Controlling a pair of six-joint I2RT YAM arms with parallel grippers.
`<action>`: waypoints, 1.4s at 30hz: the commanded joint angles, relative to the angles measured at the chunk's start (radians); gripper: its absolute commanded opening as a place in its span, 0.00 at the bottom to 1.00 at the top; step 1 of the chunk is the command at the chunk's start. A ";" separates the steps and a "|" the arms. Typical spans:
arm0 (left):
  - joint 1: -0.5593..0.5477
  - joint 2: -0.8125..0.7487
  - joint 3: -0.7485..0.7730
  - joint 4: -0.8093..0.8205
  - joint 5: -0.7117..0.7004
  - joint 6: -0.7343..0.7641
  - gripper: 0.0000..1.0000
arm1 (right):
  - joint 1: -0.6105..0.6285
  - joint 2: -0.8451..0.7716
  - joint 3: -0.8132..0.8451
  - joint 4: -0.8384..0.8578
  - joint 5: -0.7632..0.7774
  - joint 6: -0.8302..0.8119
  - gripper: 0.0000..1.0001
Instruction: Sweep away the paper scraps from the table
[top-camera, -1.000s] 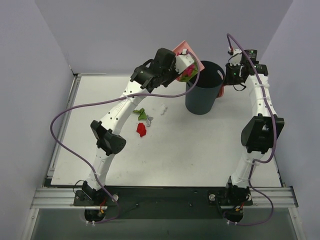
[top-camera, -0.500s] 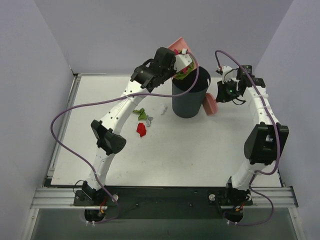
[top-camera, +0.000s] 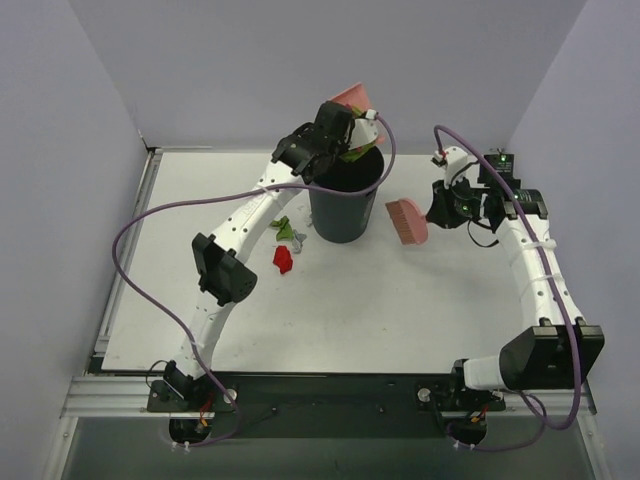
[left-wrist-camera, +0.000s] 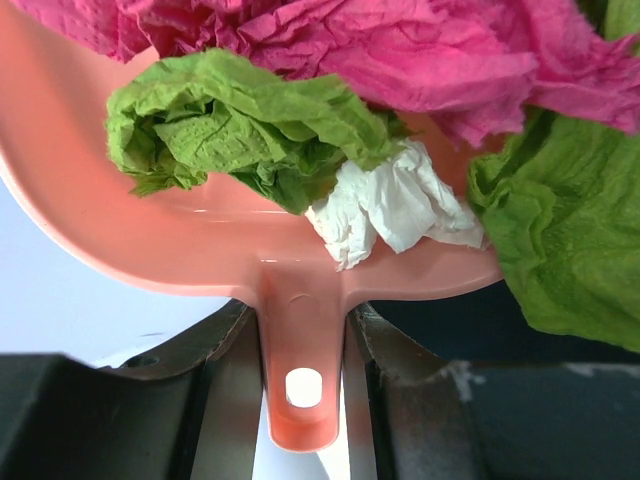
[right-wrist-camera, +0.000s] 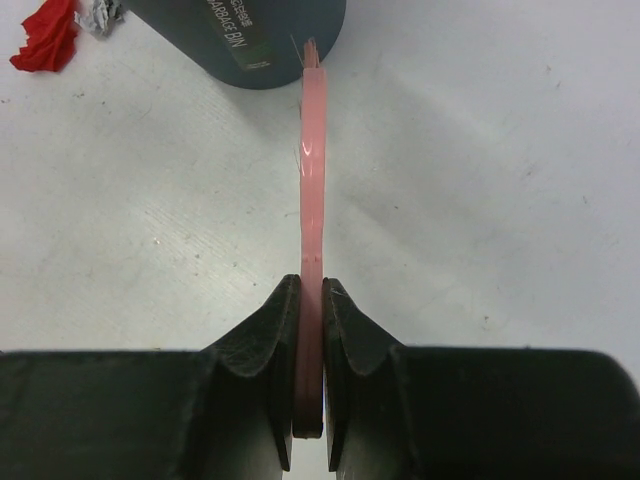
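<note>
My left gripper is shut on the handle of the pink dustpan, tilted over the dark bin. In the left wrist view the pan holds green, magenta and white paper scraps. My right gripper is shut on the pink brush, seen edge-on in the right wrist view, just right of the bin. A red scrap, green scraps and a grey bit lie on the white table left of the bin.
The bin also shows in the right wrist view, with the red scrap beside it. Purple cables loop from both arms. Grey walls enclose the table on three sides.
The bin has slid left across the table, now under the dustpan. My right arm has followed leftward and down with the brush. The dustpan has tipped further over the bin.
</note>
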 joint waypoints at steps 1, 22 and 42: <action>0.032 -0.040 -0.012 0.075 -0.050 0.048 0.00 | -0.037 -0.077 -0.025 0.000 -0.023 0.042 0.00; -0.055 -0.249 -0.667 1.002 -0.245 1.144 0.00 | -0.101 -0.123 -0.085 -0.009 -0.024 0.136 0.00; -0.045 -0.200 -0.243 0.738 -0.329 1.015 0.00 | -0.123 -0.152 -0.096 0.019 -0.085 0.223 0.00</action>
